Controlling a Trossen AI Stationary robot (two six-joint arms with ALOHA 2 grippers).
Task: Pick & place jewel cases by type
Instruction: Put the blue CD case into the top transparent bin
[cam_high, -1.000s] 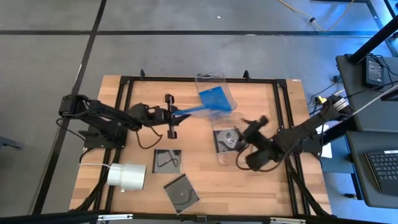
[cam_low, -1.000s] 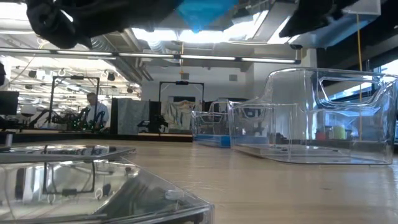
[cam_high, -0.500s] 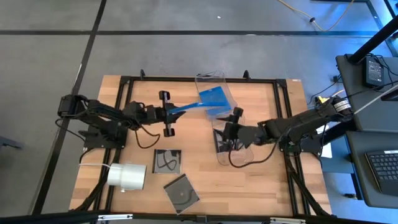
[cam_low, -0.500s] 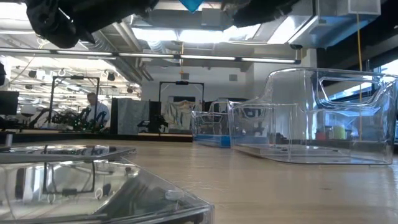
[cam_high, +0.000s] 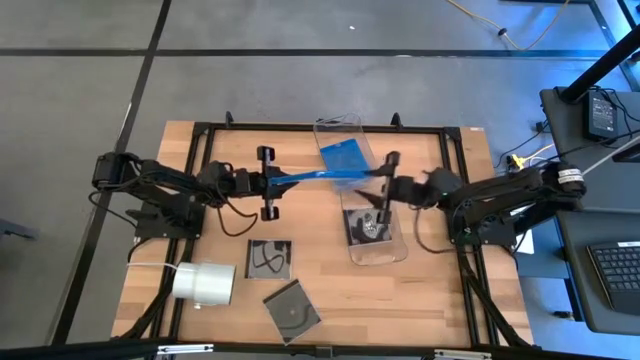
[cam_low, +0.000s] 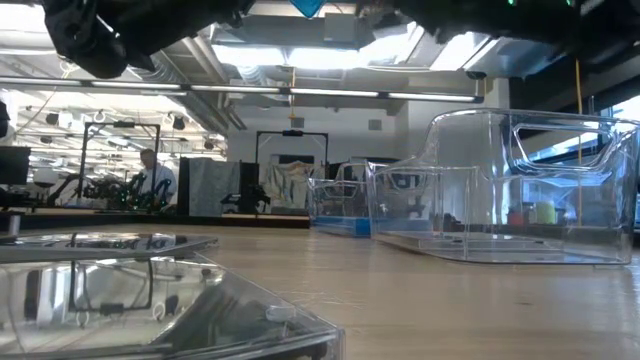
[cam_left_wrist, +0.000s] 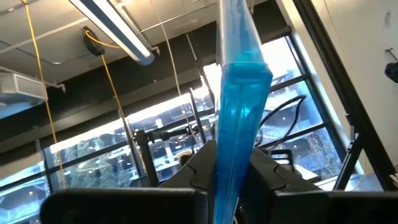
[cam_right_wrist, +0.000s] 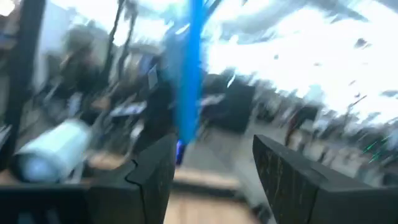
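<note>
I have the left gripper (cam_high: 272, 182) out over the middle of the worktop (cam_high: 450, 290), its jaws closed on one edge of a translucent blue jewel case (cam_high: 315, 177) that it carries edge-up above the wood. In the left wrist view that blue jewel case (cam_left_wrist: 235, 118) rises straight from between the two fingers (cam_left_wrist: 283, 177). The right gripper (cam_high: 385, 186) sits just past the case's far end, jaws parted and empty. In its wrist view the blue case (cam_right_wrist: 188, 74) stands beyond the gap between its fingers (cam_right_wrist: 292, 180).

More blue cases (cam_high: 345, 157) lie in the far clear bin (cam_high: 340, 123). The near clear bin (cam_high: 390, 255) holds a dark jewel case with a disc (cam_high: 365, 224). Two more dark jewel cases (cam_high: 270, 258) (cam_high: 292, 310) lie flat on the worktop near the white roll (cam_high: 204, 283).
</note>
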